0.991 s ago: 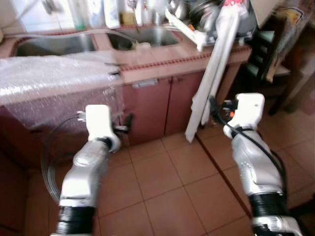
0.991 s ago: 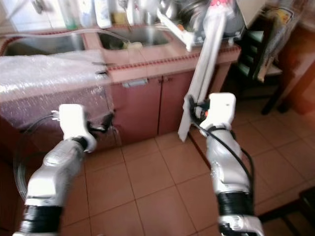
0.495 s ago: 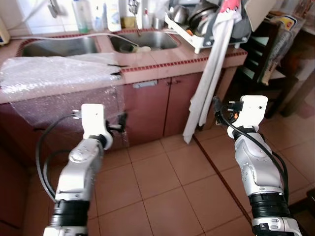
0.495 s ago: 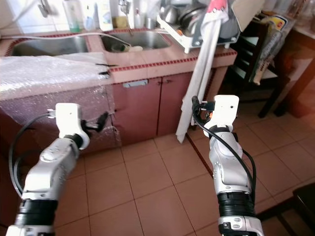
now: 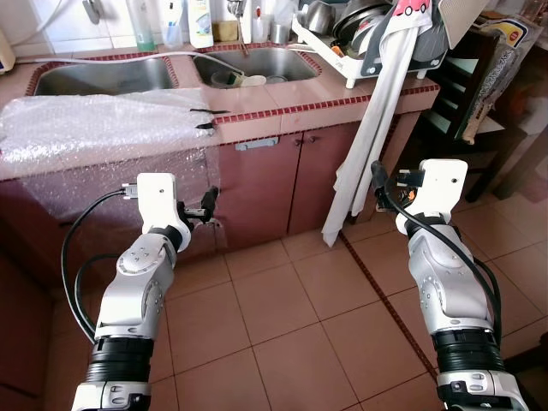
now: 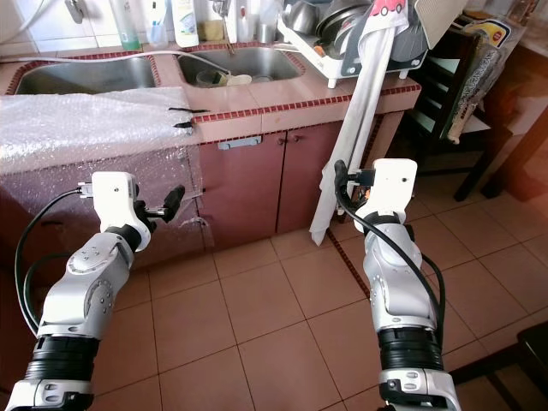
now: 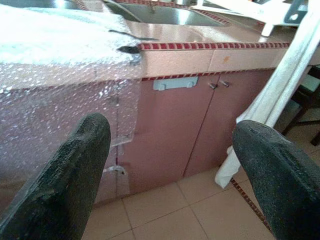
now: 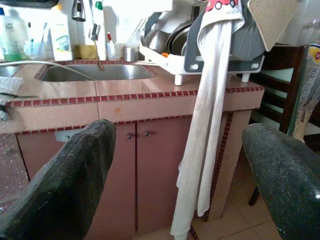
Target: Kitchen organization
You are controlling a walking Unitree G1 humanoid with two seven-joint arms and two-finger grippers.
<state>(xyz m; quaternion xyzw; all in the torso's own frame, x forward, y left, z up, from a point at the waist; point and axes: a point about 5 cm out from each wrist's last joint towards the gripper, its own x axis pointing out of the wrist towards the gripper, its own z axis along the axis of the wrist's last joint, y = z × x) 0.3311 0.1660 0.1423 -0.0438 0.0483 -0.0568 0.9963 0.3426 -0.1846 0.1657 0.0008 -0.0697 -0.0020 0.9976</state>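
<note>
A pink tiled kitchen counter [image 5: 282,94] with a double steel sink [image 5: 257,64] stands ahead of me. A sheet of bubble wrap [image 5: 103,128] covers the counter's left part and hangs down its front. A white dish rack [image 5: 342,60] full of pots sits at the counter's right end, with a long white towel [image 5: 377,128] hanging from it. My left gripper [image 7: 170,145] is open and empty, held before the bubble wrap's lower edge. My right gripper [image 8: 180,145] is open and empty too, raised near the towel, short of the cabinet doors [image 5: 282,180].
Bottles [image 5: 201,13] line the wall behind the sink. A dark chair [image 5: 462,94] and wooden furniture stand to the right of the counter. Terracotta floor tiles [image 5: 282,317] lie between me and the cabinets.
The whole picture has shifted and sharpened, so the camera moved; the counter sits about as far off as before. Both arms keep the same raised pose.
</note>
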